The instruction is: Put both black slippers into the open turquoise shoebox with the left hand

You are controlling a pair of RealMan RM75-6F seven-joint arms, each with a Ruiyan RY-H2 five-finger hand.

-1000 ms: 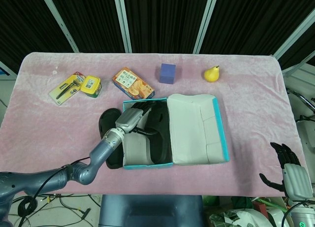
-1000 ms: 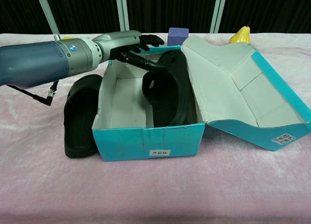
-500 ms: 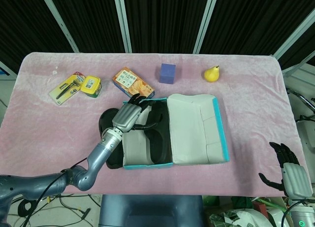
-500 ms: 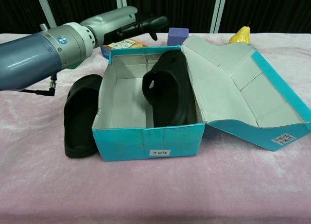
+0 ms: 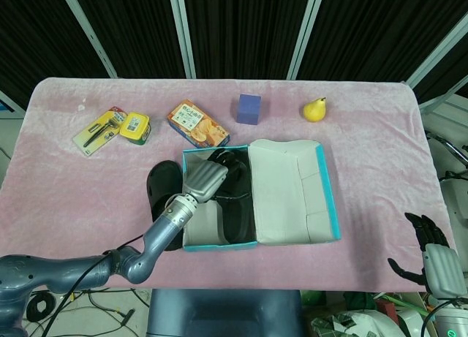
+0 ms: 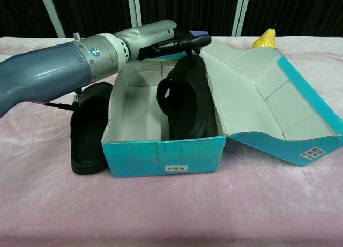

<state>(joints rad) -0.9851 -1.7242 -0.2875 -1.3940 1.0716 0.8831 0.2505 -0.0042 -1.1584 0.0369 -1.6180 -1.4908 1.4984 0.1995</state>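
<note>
Two black slippers here: one slipper (image 6: 185, 99) stands on edge inside the turquoise shoebox (image 6: 166, 158), the other slipper (image 6: 88, 129) lies on the table just left of the box, touching its wall. Left hand (image 6: 171, 39) hovers over the box, fingers partly curled, holding nothing. Right hand (image 5: 431, 249) sits at the near right corner, fingers spread, partly cut off. The blue cube is mostly hidden in the chest view.

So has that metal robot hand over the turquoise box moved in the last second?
Yes. The left hand has shifted rightward over the black slipper in the turquoise shoebox, now hovering open above it.
</note>
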